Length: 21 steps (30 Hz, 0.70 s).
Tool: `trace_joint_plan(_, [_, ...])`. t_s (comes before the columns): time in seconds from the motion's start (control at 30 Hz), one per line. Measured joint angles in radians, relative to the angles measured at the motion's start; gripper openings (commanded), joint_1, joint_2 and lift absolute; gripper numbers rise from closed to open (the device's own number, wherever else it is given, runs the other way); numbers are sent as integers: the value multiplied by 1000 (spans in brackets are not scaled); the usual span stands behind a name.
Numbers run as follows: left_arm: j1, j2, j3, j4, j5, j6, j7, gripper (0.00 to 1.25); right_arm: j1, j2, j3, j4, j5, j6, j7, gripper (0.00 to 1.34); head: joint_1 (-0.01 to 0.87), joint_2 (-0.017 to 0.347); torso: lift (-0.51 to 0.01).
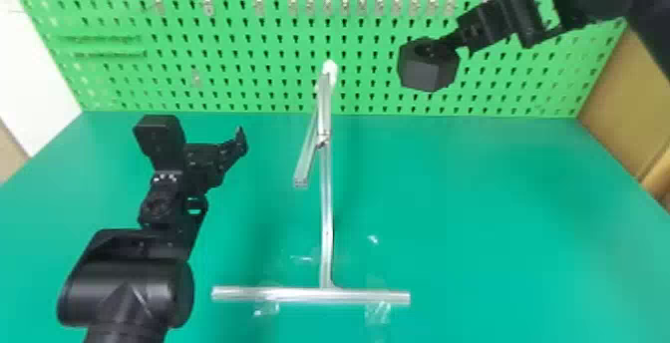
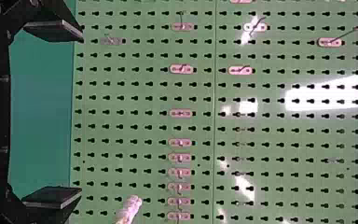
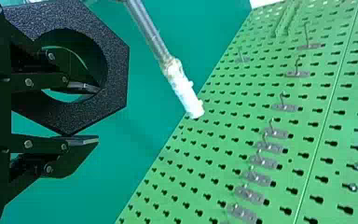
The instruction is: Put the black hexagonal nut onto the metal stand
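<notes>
The right claw (image 1: 451,44) pinches the black nut (image 1: 429,75) at upper right, the metal stand (image 1: 326,207) is in the middle, and the left claw (image 1: 200,135) is spread apart at left.

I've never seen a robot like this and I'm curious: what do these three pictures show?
This is a two-armed robot, seen by its own cameras. The head view looks forward and down; each wrist view looks out from one arm and is turned sideways. The left gripper is open and empty. The right gripper holds the black hexagonal nut, one finger through its hole. A metal stand with a white tip rises from the green table, before a green pegboard.
</notes>
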Motion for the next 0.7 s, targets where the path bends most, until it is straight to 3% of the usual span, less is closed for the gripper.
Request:
trace_joint_plan(0.4, [-4, 10, -10, 0, 1, 8, 0, 1134, -86, 48, 59, 86, -34, -44, 2, 324, 693, 81, -1])
trace_joint_plan(0.7, [-6, 12, -13, 0, 1, 11, 0, 1134, -116, 98, 81, 128, -43, -76, 2, 324, 693, 81, -1])
